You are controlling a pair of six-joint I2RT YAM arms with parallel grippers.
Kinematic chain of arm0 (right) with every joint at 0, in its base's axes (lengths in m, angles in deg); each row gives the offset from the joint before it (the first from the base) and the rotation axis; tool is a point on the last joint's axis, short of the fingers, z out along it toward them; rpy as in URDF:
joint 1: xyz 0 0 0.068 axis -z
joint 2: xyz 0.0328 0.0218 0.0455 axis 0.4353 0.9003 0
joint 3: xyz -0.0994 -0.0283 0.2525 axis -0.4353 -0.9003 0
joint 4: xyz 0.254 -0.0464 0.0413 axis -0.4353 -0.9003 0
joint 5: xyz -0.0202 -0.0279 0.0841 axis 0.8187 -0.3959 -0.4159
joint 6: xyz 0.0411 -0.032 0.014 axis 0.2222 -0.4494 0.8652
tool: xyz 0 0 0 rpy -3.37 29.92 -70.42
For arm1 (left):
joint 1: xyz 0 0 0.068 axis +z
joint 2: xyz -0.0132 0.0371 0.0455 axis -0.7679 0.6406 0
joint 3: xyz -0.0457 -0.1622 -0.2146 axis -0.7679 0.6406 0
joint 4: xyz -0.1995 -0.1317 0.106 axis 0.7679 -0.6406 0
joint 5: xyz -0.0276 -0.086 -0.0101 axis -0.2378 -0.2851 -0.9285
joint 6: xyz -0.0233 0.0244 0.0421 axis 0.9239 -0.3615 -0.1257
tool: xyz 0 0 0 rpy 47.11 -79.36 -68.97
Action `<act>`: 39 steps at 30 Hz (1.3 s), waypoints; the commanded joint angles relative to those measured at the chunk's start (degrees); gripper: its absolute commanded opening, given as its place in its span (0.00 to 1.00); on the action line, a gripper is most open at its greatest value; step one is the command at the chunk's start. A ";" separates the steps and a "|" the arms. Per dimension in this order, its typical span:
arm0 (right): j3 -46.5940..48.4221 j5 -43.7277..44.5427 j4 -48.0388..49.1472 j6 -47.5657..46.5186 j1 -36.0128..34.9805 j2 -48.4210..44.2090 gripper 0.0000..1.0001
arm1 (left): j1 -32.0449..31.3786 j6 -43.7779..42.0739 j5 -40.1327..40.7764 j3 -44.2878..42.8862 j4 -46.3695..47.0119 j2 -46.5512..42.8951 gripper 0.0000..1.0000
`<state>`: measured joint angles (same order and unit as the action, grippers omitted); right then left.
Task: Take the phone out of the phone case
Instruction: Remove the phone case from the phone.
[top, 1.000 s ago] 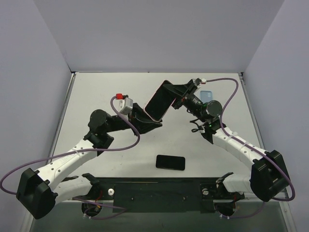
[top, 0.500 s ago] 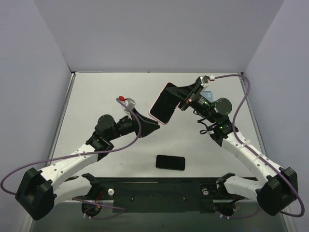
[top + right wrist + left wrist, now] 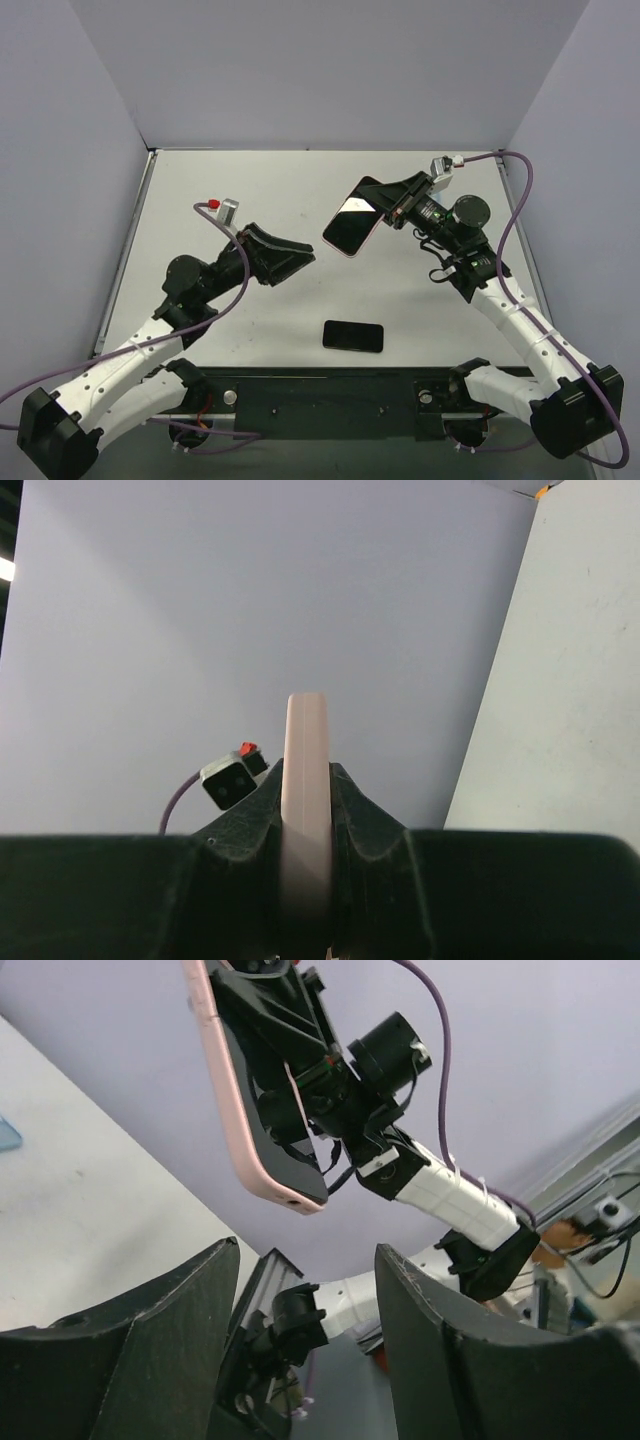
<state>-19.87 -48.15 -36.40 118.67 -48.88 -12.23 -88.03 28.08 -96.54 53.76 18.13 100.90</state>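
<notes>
A phone in a pink case (image 3: pixel 352 227) is held in the air above the middle of the table, its dark screen facing up. My right gripper (image 3: pixel 388 208) is shut on the case's right end. In the right wrist view the case's pink edge (image 3: pixel 305 730) stands upright between the fingers of that gripper (image 3: pixel 305 785). My left gripper (image 3: pixel 300 262) is open and empty, to the left of and below the case, apart from it. In the left wrist view the case (image 3: pixel 238 1110) hangs above and beyond the open left gripper (image 3: pixel 305 1260).
A black phone (image 3: pixel 352 336) lies flat on the table near the front edge, in the middle. A small blue object (image 3: pixel 5 1132) shows at the left edge of the left wrist view. Grey walls enclose the table on three sides.
My left gripper has let go of the case's lower end and drawn back to the left. My right gripper has carried the case a little to the right.
</notes>
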 commanded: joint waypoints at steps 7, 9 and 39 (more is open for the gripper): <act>2.80 -2.39 4.69 -2.69 0.39 -1.45 0.00 | 1.30 20.54 1.45 -2.08 14.61 8.23 0.73; 2.88 -2.39 4.25 -3.04 0.31 -1.62 0.00 | 1.30 21.59 1.63 -2.16 15.86 8.85 0.73; 4.38 -0.37 0.91 -5.77 -0.92 -1.80 0.00 | -0.81 22.13 -3.81 -5.77 26.57 17.37 0.13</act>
<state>-18.43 -49.00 -38.04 114.05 -49.14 -12.58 -88.20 49.96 -97.13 51.64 33.62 117.27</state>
